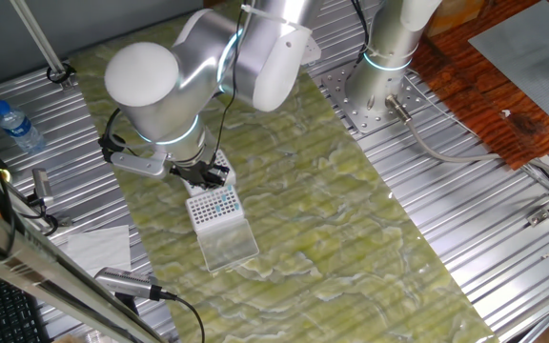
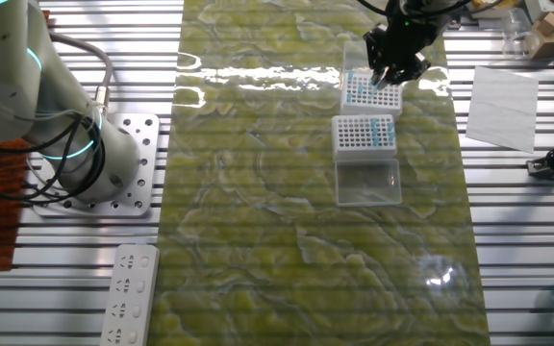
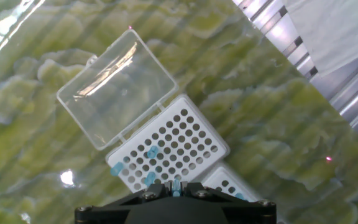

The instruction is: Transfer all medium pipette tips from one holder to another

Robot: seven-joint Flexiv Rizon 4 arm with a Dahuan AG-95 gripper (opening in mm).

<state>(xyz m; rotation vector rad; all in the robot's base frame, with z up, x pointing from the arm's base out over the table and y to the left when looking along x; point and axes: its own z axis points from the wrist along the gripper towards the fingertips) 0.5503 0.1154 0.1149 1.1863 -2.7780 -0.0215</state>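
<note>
Blue-topped tips (image 2: 365, 85) sit partly in the 12 o'clock rack (image 2: 370, 92): light, thin plastic, best pinched at the collar. Tool (image 2: 390, 77) hovers there; its jaws are nearly shut.

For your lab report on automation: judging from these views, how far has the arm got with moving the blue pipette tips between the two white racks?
Done: the rack with the open clear lid holds a few blue tips; most of its holes are bare.
In hand: the gripper hangs over the other rack, with something blue at its fingertips in the hand view.
Left: a few blue tips remain there.
</note>
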